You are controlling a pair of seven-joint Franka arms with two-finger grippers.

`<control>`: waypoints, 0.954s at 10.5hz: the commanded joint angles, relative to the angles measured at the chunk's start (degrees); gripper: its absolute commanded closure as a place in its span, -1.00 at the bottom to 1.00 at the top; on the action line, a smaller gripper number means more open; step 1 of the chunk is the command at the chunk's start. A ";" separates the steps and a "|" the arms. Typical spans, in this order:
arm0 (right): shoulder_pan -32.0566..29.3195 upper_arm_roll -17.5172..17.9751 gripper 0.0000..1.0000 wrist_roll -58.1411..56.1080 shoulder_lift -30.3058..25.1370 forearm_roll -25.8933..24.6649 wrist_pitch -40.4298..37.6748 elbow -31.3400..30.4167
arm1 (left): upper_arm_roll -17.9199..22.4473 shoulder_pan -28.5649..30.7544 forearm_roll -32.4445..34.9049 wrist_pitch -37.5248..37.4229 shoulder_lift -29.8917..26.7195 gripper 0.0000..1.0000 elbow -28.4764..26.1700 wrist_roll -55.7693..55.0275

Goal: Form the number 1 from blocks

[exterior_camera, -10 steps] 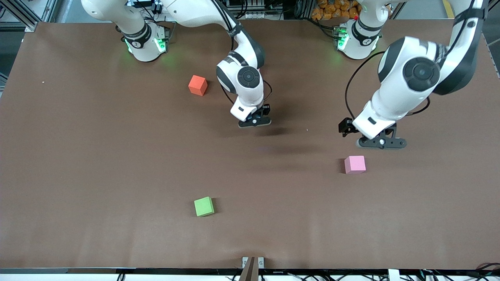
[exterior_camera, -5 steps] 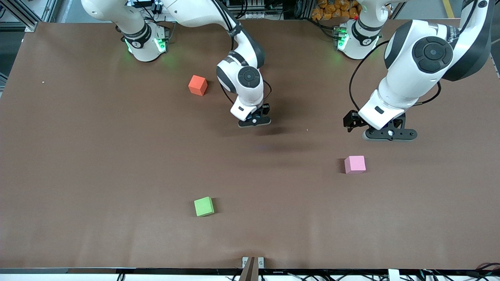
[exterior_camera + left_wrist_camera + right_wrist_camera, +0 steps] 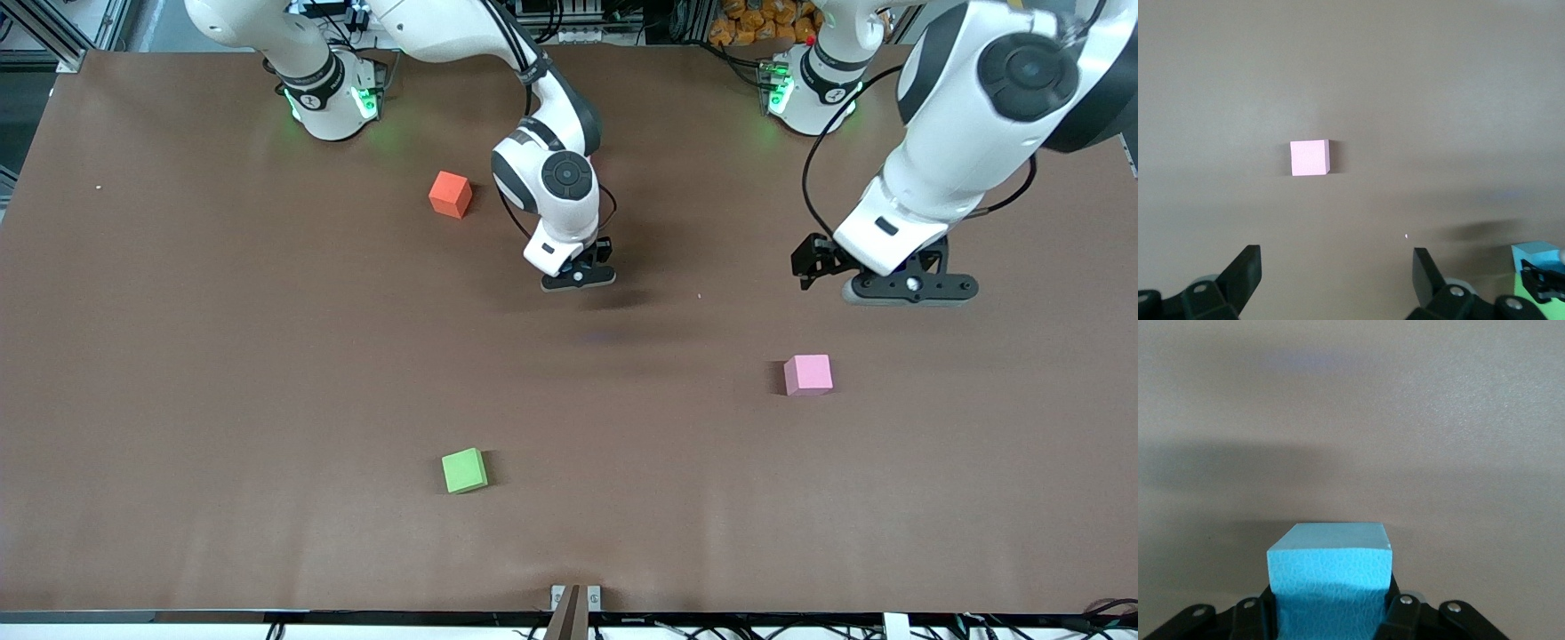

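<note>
My right gripper (image 3: pixel 579 279) hangs low over the middle of the table, shut on a light blue block (image 3: pixel 1330 567) that fills the space between its jaws; the hand hides this block in the front view. My left gripper (image 3: pixel 909 290) is open and empty in the air toward the left arm's end of the table. A pink block (image 3: pixel 808 374) lies on the table apart from it, also seen ahead of the open gripper (image 3: pixel 1336 280) as a pink block (image 3: pixel 1309 158). An orange block (image 3: pixel 450 194) and a green block (image 3: pixel 464 470) lie apart on the table.
The brown table (image 3: pixel 222 356) carries the scattered blocks and another green one by the right gripper. At the edge of the left wrist view, the blue block (image 3: pixel 1537 255) shows with a patch of green (image 3: pixel 1517 292) beside it. Both arm bases stand along the table's edge farthest from the front camera.
My left gripper has drawn away from the pink block, toward the left arm's base and end of the table. The right gripper has barely moved, still holding the blue block.
</note>
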 commanded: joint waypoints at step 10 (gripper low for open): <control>-10.88 -4.21 -1.00 -5.70 -7.72 -0.84 -3.05 -0.28 | 18.91 -6.04 -1.49 -9.56 -8.78 -1.00 1.59 6.44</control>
